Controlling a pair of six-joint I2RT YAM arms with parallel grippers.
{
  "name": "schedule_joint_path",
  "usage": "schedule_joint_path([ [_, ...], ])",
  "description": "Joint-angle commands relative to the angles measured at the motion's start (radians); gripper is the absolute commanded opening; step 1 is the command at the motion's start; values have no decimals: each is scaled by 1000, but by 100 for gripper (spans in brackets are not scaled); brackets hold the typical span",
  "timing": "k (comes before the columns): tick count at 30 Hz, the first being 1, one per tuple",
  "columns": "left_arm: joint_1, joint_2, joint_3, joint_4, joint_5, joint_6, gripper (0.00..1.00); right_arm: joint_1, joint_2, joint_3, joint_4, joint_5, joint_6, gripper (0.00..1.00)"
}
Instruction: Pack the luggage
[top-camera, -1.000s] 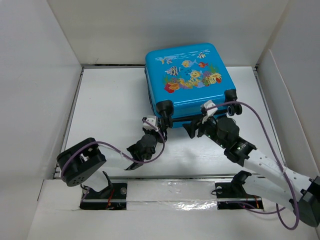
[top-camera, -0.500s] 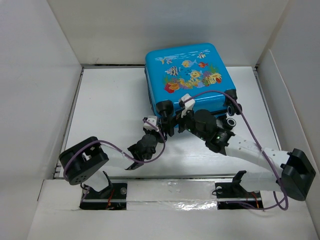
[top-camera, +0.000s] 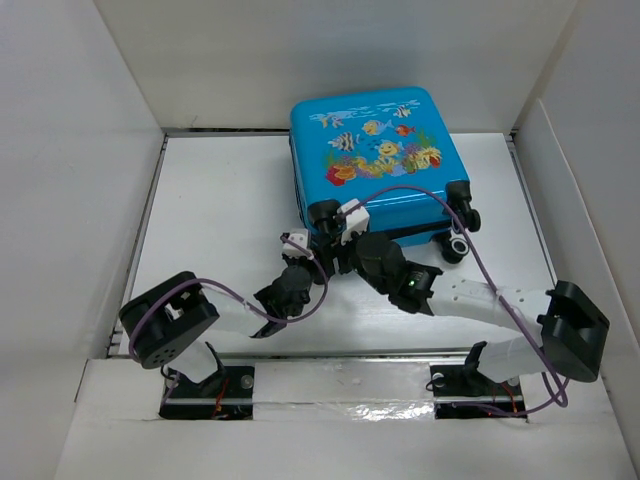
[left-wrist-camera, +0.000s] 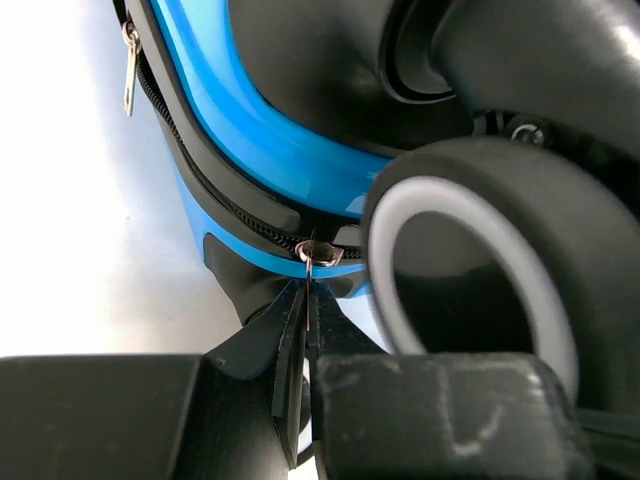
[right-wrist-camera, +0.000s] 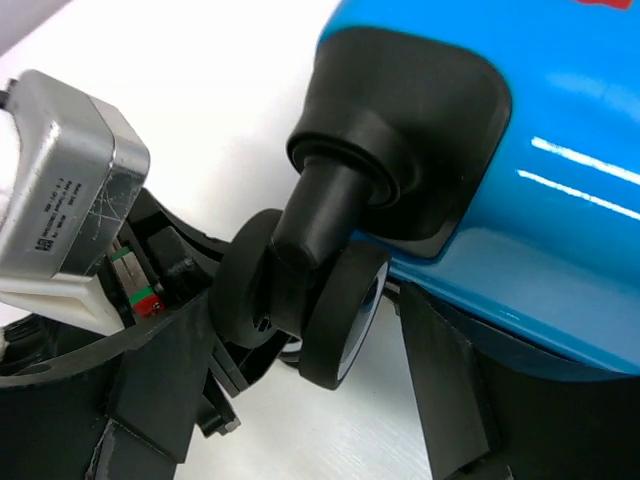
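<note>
Blue luggage (top-camera: 380, 165), lid down, contents unseen.

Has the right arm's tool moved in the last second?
Yes. The right tool slid leftward along the suitcase's near edge, from nearer the right wheel to the left wheel.

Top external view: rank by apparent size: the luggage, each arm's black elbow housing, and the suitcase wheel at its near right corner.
1. luggage: largest by far.
2. left elbow housing and right elbow housing: look about alike, so not ranked against each other.
3. near-right wheel: smallest.
</note>
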Motion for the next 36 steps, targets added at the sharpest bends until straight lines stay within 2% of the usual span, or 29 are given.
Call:
schedule_joint_path([
  [1, -17, -10, 1, 69, 19, 35, 0, 2, 58, 52, 121, 245, 29, 76],
  [3, -17, -13, -4, 69, 17, 35, 0, 11, 85, 61, 117, 293, 47, 71],
  [4, -17, -16, -7, 71, 14, 33, 0, 22, 92, 63, 118, 340, 51, 57],
  [6, -17, -18, -8, 71, 13, 33, 0, 22, 98, 51, 144, 354, 56, 55],
  [9, -17, -19, -7, 72, 16, 36, 0, 22, 110, 43, 189, 383, 44, 61],
  [10, -17, -22, -10, 71, 14, 36, 0, 22, 115, 41, 197, 388, 39, 50],
  [12, -17, -27, -11, 68, 10, 39, 0, 22, 116, 35, 223, 399, 30, 14],
  [13, -17, -33, -13, 68, 8, 39, 0, 22, 109, 26, 233, 406, 24, 0],
  [17, -17, -45, -20, 63, -7, 44, 0, 33, 35, -46, 295, 394, -1, 0],
  [22, 3, -73, -28, 40, -23, 56, 0, 33, -98, -184, 258, 368, 5, 0],
  [31, 24, -114, -37, -50, -38, 56, 0, 42, -419, -325, 19, 278, 32, 0],
  [36, 81, -93, -20, -75, -41, 59, 0, 42, -568, -377, -73, 210, 30, 0],
])
